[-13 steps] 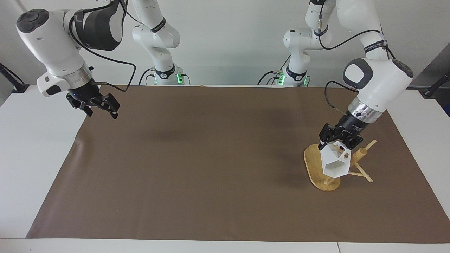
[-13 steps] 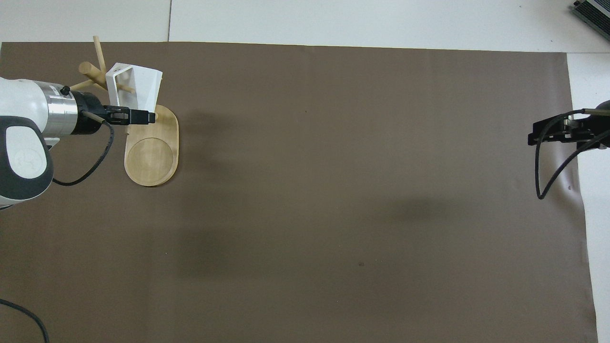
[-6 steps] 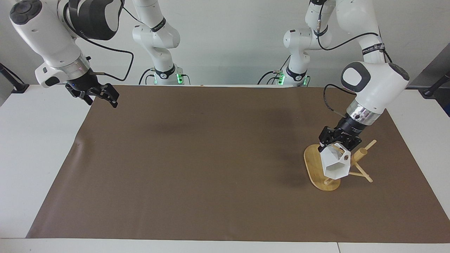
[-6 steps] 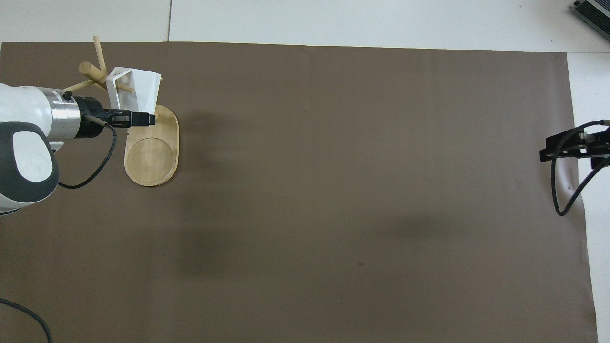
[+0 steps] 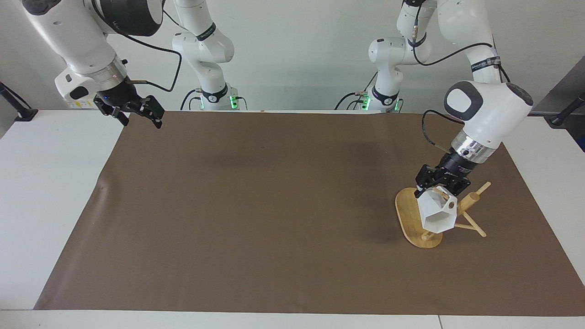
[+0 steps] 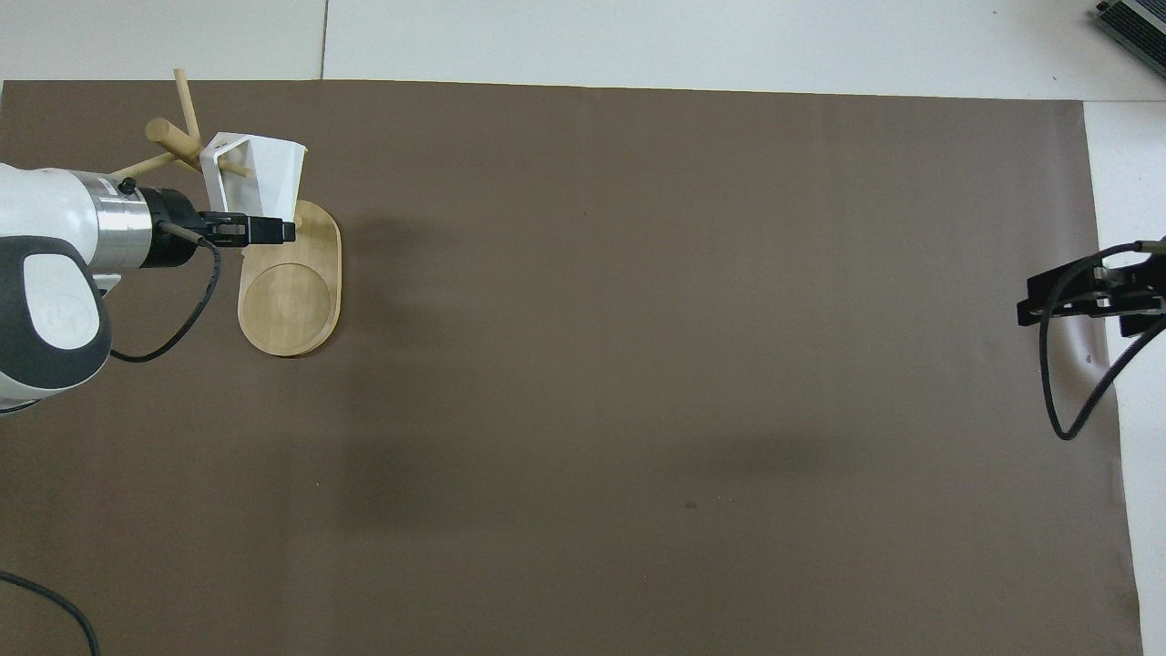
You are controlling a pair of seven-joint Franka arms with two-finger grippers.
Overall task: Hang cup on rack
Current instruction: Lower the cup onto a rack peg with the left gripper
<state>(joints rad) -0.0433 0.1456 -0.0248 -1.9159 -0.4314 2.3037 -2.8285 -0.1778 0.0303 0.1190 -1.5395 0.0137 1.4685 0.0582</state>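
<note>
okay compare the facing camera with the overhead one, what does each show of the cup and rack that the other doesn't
Only the facing view shows the cup's open hexagonal mouth, both arms up to their bases, and the right gripper raised above the table's edge at the right arm's end.

Only the overhead view shows the round recess in the rack's oval base and a peg passing through the cup's blocky handle.

Both show the left gripper at the cup on the rack at the left arm's end, and the brown mat.
</note>
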